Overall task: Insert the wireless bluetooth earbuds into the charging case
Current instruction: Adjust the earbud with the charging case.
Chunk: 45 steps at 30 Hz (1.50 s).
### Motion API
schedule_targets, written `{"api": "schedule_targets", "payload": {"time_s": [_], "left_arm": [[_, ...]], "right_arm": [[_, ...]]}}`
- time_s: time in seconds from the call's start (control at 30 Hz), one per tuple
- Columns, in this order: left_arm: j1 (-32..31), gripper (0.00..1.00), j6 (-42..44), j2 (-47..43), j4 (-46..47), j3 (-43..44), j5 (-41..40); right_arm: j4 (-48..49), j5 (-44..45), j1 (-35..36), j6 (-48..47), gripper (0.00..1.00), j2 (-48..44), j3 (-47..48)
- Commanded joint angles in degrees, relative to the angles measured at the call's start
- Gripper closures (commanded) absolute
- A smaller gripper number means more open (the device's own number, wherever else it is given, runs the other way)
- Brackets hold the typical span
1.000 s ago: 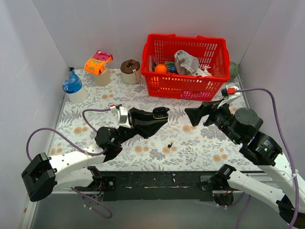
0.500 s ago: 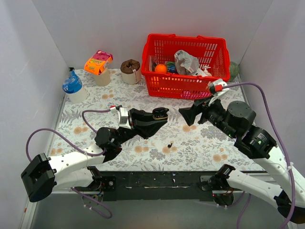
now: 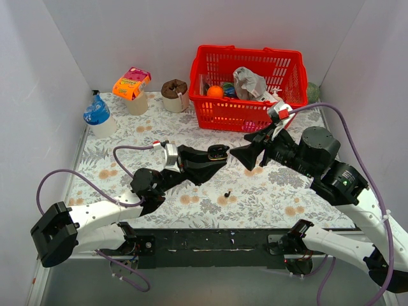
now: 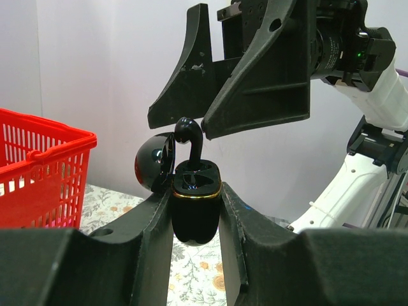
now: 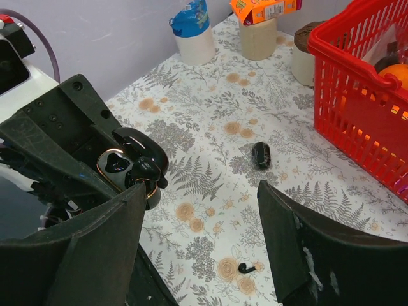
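The right gripper [image 5: 203, 191] has swung left towards the left gripper [image 3: 217, 154]. Nearest the bases, one loose earbud [image 3: 227, 193] lies on the floral table [image 3: 127, 137]. Beyond it the left gripper clamps the open charging case [image 4: 194, 220], an earbud [image 4: 190, 137] standing stem-down in it; the right fingers [image 4: 261, 83] are spread just above. A red basket [image 3: 248, 115] stands farthest back.
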Motion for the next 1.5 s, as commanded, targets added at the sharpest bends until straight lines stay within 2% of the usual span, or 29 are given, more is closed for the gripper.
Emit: {"api": "schedule_targets", "payload": {"time_s": [0.0,0.93,1.23,1.47], "left_arm": [[-0.17,1.00,0.60,0.30,0.72,2.01,0.62],[-0.26,1.00,-1.08,-1.55,-0.95,1.93,4.40],[-0.26,1.00,-0.55,-2.60,-1.04,0.96,2.38],[-0.26,1.00,-0.64,-2.69,-0.95,1.22,2.91]], "right_arm": [[2.28,-2.03,0.28,0.47,0.22,-0.67,2.25],[2.63,-2.12,0.28,3.63,0.22,2.14,1.90],[2.72,-0.54,0.28,4.77,0.14,0.12,2.60],[3.15,2.98,0.28,5.21,0.16,-0.76,1.72]]}}
